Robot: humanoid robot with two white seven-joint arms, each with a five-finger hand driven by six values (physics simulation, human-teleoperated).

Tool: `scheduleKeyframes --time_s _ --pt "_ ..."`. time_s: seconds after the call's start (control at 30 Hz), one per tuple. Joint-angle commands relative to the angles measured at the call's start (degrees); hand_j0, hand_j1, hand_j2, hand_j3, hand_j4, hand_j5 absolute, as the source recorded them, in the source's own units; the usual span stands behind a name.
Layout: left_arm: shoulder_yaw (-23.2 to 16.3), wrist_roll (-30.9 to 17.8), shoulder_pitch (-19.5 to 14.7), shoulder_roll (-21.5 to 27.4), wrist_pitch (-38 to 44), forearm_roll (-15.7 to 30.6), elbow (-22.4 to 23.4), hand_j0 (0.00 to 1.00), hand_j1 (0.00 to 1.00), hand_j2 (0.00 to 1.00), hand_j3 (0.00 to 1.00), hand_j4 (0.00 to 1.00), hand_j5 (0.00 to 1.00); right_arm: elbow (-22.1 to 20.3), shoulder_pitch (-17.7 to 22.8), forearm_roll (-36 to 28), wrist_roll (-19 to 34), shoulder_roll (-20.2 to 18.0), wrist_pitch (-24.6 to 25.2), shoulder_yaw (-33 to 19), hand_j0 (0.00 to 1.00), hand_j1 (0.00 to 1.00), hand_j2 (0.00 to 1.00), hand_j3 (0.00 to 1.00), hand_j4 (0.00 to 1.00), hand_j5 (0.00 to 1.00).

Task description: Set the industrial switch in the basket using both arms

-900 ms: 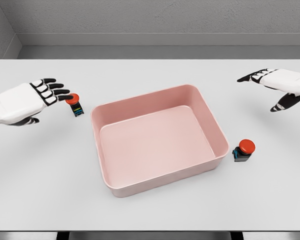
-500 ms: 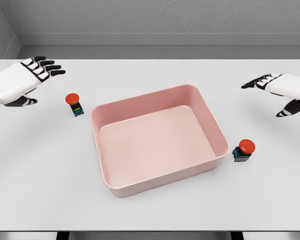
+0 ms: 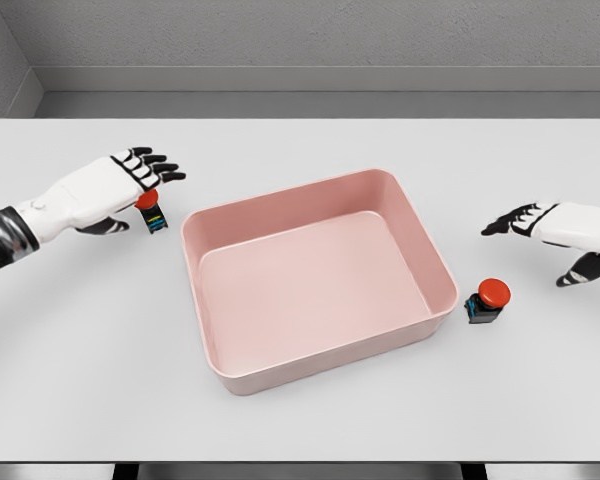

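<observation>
2 switches, 1 pink basket [image 3: 435, 330], 2 hands, on white table [image 3: 300, 420]. Left switch [image 3: 151, 211] just left of basket, part-hidden by left hand [image 3: 120, 182], fingers spread, no grip. Right switch [image 3: 487, 300] just right of basket; right hand [image 3: 555, 226] near it, fingers loose, apart. No legible writing.

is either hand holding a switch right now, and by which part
Nothing is held. The left hand hovers open over the left switch; the right hand is open, apart from the right switch.
</observation>
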Motion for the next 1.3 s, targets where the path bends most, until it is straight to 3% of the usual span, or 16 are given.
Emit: scheduleKeyframes --time_s 0.0,0.1,0.2,0.43,1.07,1.27 --pt "-0.28 0.04 -0.09 -0.61 0.01 -0.37 0.58 1.0 1.0 1.0 1.0 1.0 1.0 -0.04 0.09 -0.43 -0.04 0.17 0.0 -0.36 1.0 1.0 1.0 1.0 1.0 1.0" --pt "-2.22 0.04 -2.37 -1.05 0.01 -0.28 4.01 1.0 1.0 1.0 1.0 1.0 1.0 -0.21 3.51 -0.61 0.13 0.25 0.0 -3.62 1.0 1.0 1.0 1.0 1.0 1.0" --pt "-2.22 0.04 -2.46 -1.13 0.01 -0.37 4.45 1.0 1.0 1.0 1.0 1.0 1.0 -0.39 5.1 -0.78 0.22 0.34 0.0 -4.5 1.0 1.0 1.0 1.0 1.0 1.0" --pt "-2.31 0.04 -2.46 -1.84 0.01 -0.37 5.94 1.0 1.0 1.0 1.0 1.0 1.0 -5.49 5.89 -0.96 0.04 -0.01 1.16 -5.2 1.0 1.0 1.0 1.0 1.0 1.0" --pt "-3.45 0.21 -2.46 -2.36 0.01 -0.37 6.12 1.0 1.0 1.0 1.0 1.0 1.0 -8.12 8.79 -2.01 -0.13 -0.01 1.69 -5.11 0.93 0.93 0.93 0.93 0.93 0.93" --pt "-3.45 0.12 -2.37 -2.28 0.01 -0.37 6.56 0.61 0.61 0.61 0.61 0.61 0.61 -8.03 9.14 -2.01 -0.13 -0.1 1.77 -5.11 0.86 0.86 0.86 0.86 0.86 0.86"
